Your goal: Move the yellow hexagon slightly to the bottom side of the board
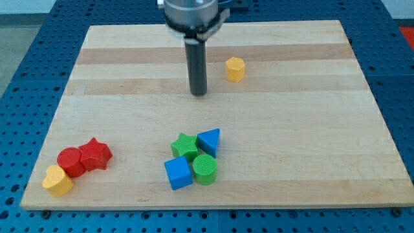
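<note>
My tip (pixel 198 93) rests bare on the wooden board (pixel 129 84), holding nothing, to the view's left of the yellow hexagon (pixel 235 69) and apart from it. The hexagon is small, glossy plastic, six-sided, near the view's top. Lower down cluster a green star (pixel 185 146), blue triangle (pixel 209 141), blue cube (pixel 178 173) and ribbed green cylinder (pixel 205 169).
</note>
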Motion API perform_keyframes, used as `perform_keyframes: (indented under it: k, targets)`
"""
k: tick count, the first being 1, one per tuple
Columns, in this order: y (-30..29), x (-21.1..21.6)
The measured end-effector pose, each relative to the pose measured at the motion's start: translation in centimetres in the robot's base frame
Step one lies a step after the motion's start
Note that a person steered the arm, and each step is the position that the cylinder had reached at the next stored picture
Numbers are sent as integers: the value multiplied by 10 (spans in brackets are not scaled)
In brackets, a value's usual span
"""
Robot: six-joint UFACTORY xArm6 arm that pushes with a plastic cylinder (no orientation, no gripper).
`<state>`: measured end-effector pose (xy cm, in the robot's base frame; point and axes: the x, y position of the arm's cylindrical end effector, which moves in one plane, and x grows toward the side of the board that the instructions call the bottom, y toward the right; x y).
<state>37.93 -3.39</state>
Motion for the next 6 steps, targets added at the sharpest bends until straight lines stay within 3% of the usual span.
perform_keyframes:
  k: [1,2,3,6]
  targets:
    - [2,-62]
    - [45,-87]
    - [77,-66]
    - [57,-11]
